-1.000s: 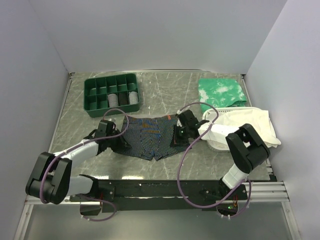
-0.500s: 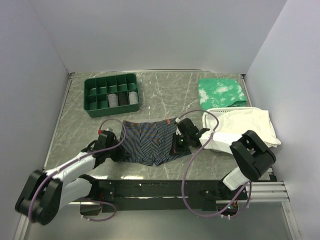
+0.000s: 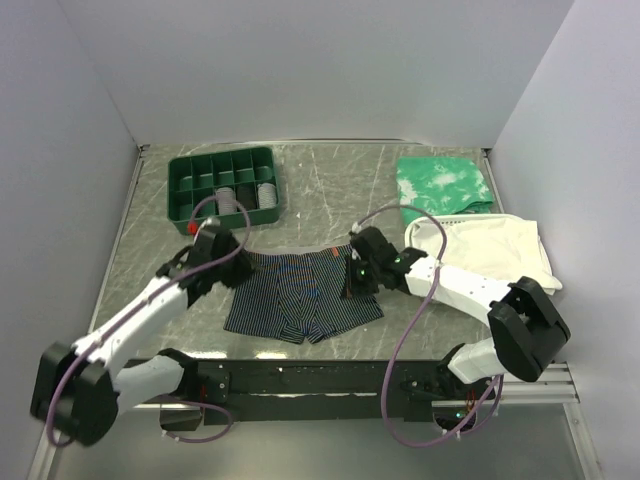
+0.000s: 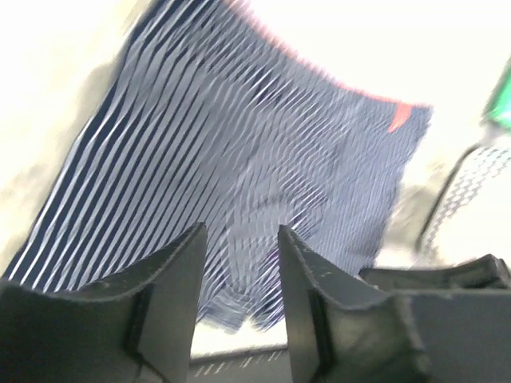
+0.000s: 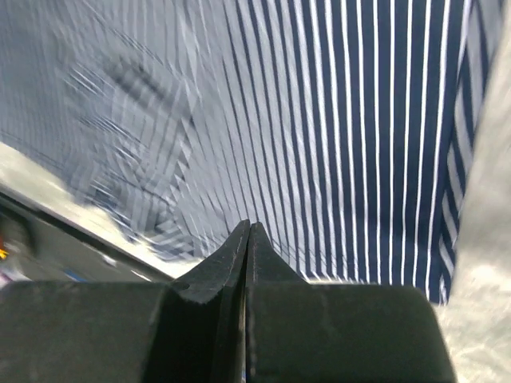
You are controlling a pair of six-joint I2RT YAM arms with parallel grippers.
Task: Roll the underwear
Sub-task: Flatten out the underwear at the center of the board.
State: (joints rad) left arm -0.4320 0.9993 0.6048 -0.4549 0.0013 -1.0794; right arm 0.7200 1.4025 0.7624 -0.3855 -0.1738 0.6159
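Observation:
The underwear [image 3: 300, 300], dark navy with light pinstripes and a red-edged waistband, lies spread flat on the table near the front, waistband to the far side. My left gripper [image 3: 226, 262] is at its upper left corner. In the left wrist view my left gripper [image 4: 239, 231] is open, with the underwear [image 4: 239, 120] showing through the gap. My right gripper [image 3: 358, 276] is at its upper right edge. In the right wrist view my right gripper [image 5: 249, 225] has its jaws pressed together over the underwear [image 5: 359, 120], holding nothing.
A green compartment tray [image 3: 180, 190] with round pieces stands at the back left. A green-and-white mottled cloth [image 3: 443, 182] lies at the back right, with a large white cloth [image 3: 490, 250] in front of it, close to my right arm.
Both grippers carried the underwear toward the front and then spread it flatter and wider. The left gripper moved back up to the left corner, and its jaws now stand open.

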